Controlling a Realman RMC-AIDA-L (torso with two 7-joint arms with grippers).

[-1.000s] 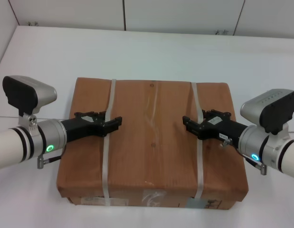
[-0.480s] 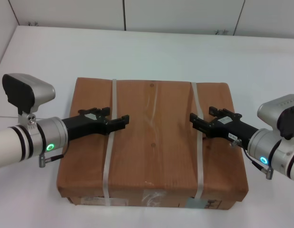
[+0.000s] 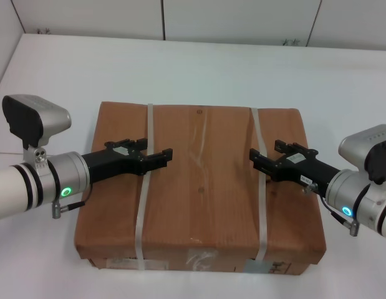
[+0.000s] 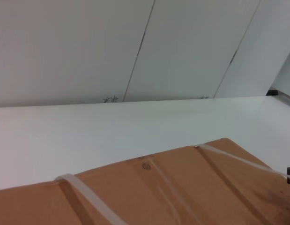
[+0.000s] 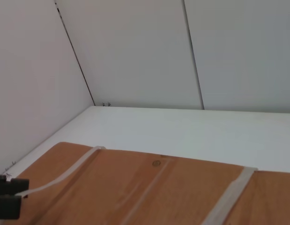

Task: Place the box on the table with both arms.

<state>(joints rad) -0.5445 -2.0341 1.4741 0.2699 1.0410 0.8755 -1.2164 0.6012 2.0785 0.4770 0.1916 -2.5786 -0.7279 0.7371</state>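
Head view: box (image 3: 202,187) lies flat on the white desk (image 3: 199,68). My left claw (image 3: 150,160) reaches over its left strap (image 3: 141,205), my right claw (image 3: 267,163) over its right strap (image 3: 261,205). Neither claw is clamped.

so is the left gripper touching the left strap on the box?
Yes. In the head view the left gripper overlaps the left strap on the box, but from above no contact or gap shows. The right wrist view shows the strap running up to the gripper's fingers.
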